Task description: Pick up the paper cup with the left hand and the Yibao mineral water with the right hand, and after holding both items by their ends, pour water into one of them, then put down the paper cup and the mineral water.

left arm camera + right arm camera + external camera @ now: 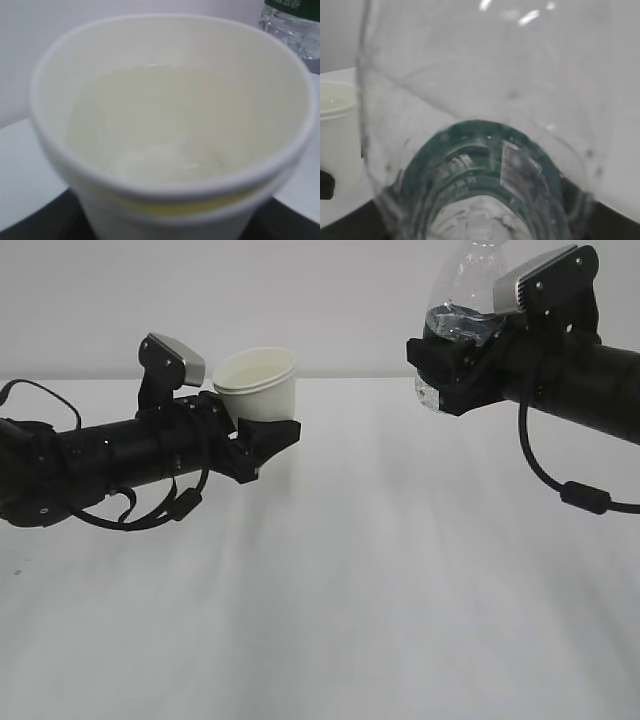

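Paper cup [262, 383] mouth-up; Yibao mineral water [462, 315] stands upright (both held aloft).

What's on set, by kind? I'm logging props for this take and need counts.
Paper cups: 1, the paper cup held by the left gripper.
Water bottles: 1, the Yibao mineral water held by the right gripper.
Robot grippers: 2.
Total: 4.

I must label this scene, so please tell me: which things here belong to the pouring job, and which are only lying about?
Belong to the job:
- cup, held by left arm
- bottle, held by right arm

Lying about:
- nothing else; only the white table
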You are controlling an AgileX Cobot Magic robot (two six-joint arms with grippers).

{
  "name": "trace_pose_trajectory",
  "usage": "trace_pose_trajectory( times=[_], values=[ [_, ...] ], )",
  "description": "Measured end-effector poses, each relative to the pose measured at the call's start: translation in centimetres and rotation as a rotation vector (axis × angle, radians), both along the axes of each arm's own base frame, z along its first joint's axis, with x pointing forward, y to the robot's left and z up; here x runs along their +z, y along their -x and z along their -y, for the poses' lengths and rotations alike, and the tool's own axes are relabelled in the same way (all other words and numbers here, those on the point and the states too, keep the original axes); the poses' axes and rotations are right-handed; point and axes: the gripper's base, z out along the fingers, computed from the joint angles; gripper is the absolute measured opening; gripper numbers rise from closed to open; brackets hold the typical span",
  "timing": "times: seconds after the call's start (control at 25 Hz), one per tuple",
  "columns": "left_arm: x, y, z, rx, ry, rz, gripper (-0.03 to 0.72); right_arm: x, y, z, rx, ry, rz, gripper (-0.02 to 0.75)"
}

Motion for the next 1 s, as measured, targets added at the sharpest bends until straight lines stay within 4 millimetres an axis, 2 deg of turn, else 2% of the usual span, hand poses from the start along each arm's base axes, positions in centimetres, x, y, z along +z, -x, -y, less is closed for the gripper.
trace_pose_trajectory(
  times=[1.0],
  values=[
    [0.0,-1.7,-4.1,0.113,-0.001,0.002,0.430,-0.1,0.0,0.0,-0.003,0.004,-0.004,0.435]
  ],
)
